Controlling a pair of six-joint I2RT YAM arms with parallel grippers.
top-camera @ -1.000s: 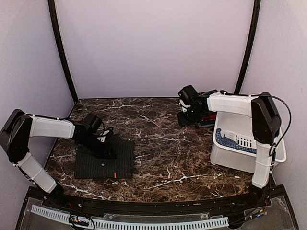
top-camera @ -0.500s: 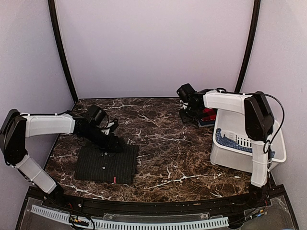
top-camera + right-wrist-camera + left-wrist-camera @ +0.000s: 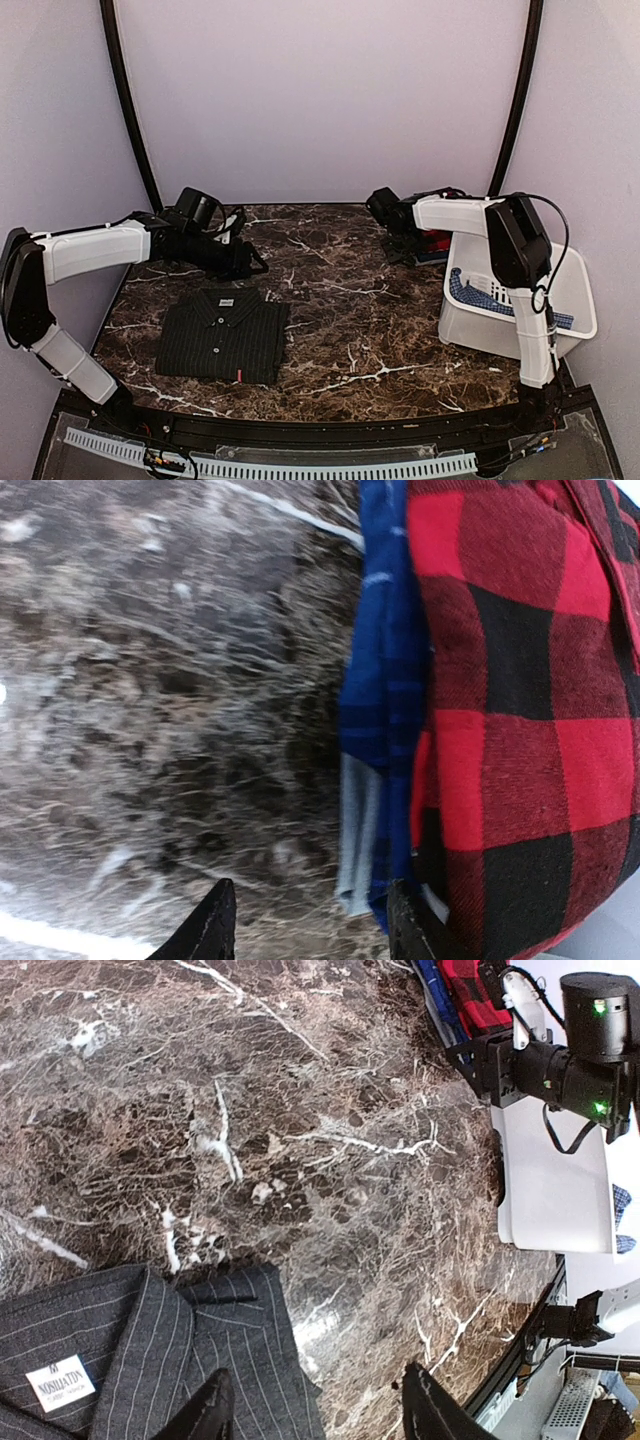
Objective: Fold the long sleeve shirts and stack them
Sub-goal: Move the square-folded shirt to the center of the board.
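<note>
At right in its wrist view, the plaid shirt [image 3: 520,730] lies just beside the right gripper [image 3: 310,925], parted and empty.

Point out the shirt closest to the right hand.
The red-and-black plaid cloth shirt, stacked on a blue cloth beside the white plastic bin; the right hand hovers beside it. The folded charcoal pinstriped shirt lies across the table.

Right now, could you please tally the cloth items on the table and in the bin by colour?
Charcoal pinstripe shirt: 1
Red-and-black plaid shirt: 1
Blue cloth: 2, one under the plaid shirt, one in the white bin
Total: 4
</note>
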